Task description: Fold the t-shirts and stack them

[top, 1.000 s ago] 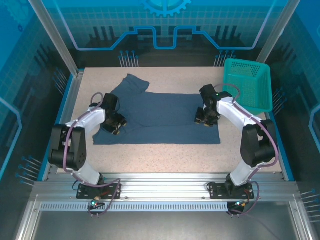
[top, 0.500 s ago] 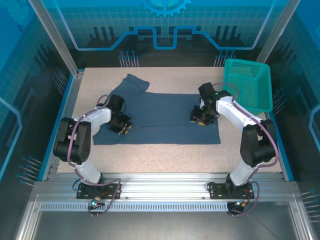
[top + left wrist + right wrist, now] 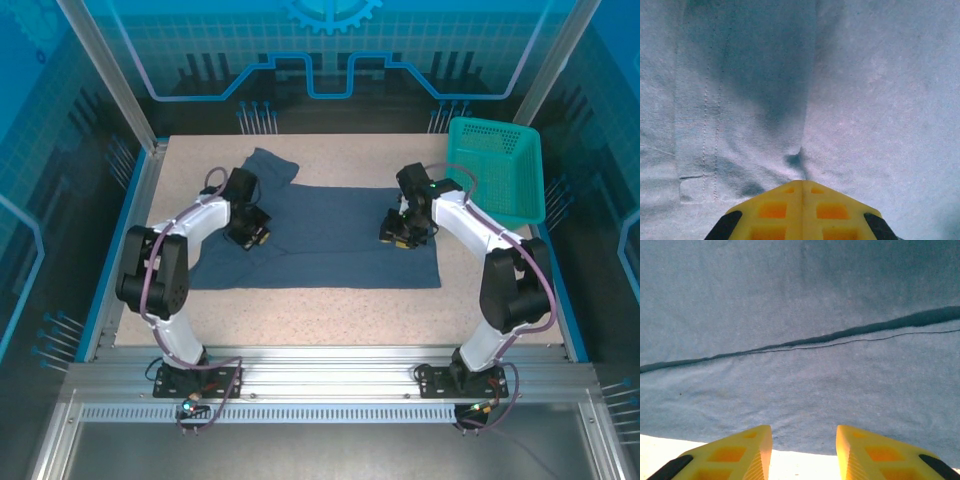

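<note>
A dark slate-blue t-shirt (image 3: 330, 245) lies spread flat across the middle of the table, one sleeve reaching toward the far left. My left gripper (image 3: 251, 233) rests on its left part; in the left wrist view its yellow fingers (image 3: 772, 210) meet tip to tip, and the t-shirt (image 3: 880, 75) puckers into a small fold right at the tips. My right gripper (image 3: 398, 236) hovers low over the shirt's right part, open. In the right wrist view the t-shirt (image 3: 790, 295) shows a layer edge running across, and bare table shows between the gripper's (image 3: 804, 435) fingers.
A teal mesh basket (image 3: 497, 127) stands at the far right corner of the table. Bare speckled tabletop (image 3: 320, 320) runs along the near edge in front of the shirt. Blue enclosure walls surround the table.
My left gripper moved away from me and rightward over the shirt's left part and closed its jaws, pinching fabric. The right gripper shifted only slightly and stays open.
</note>
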